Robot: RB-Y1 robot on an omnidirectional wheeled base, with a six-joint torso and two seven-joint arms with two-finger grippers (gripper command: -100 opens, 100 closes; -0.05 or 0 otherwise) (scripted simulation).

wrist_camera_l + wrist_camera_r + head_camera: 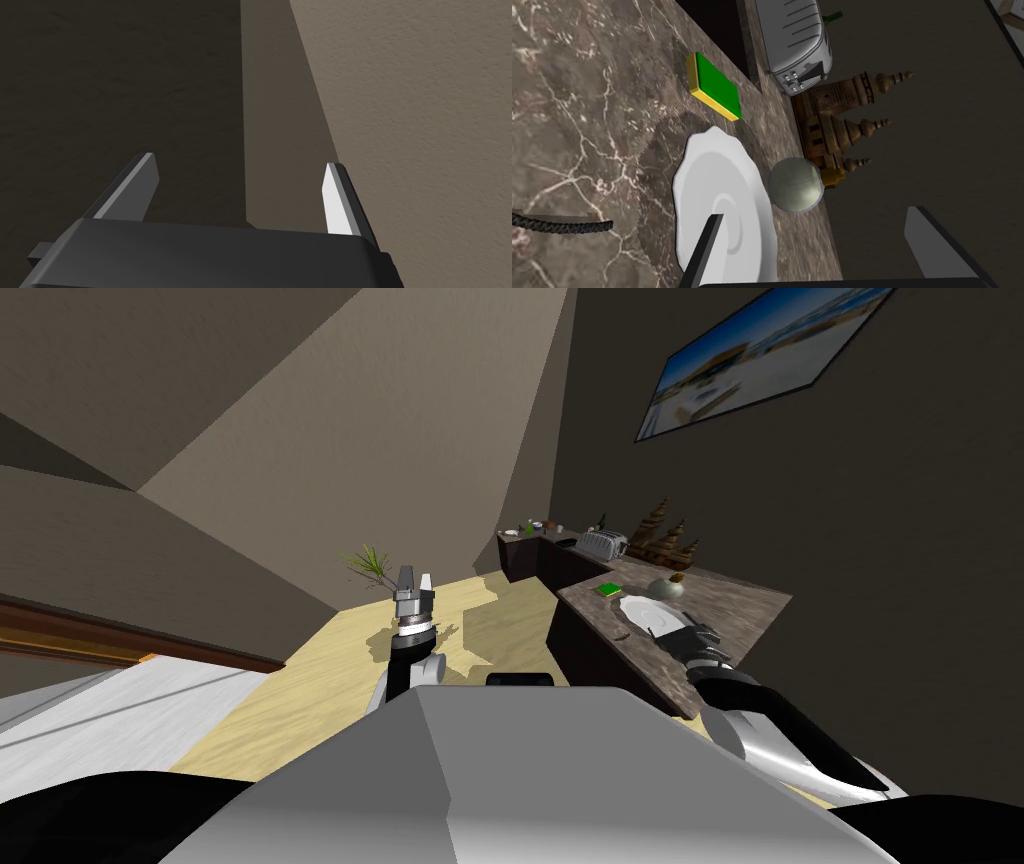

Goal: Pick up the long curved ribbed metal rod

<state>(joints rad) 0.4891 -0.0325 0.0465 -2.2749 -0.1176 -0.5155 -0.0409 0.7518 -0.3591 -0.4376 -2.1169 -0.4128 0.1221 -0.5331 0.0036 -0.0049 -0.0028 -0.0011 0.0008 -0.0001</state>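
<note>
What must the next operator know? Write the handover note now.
Left gripper: open, empty, idle, away from the counter.
Right gripper: open, empty, over the white plate on the counter.
Rod: dark, ribbed, lying on the counter beside the plate, off to the gripper's side, untouched.
Done: nothing gripped yet.
Left: probably shift the right gripper over the rod, close on it, lift.

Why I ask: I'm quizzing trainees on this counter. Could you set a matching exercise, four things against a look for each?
Things:
1. sponge
2. plate
3. rod
4. toaster

Looks:
a. plain white, wavy rim
b. dark and ribbed
c. green on top, yellow below
d. light grey with slots

Pairs: 1-c, 2-a, 3-b, 4-d
</note>
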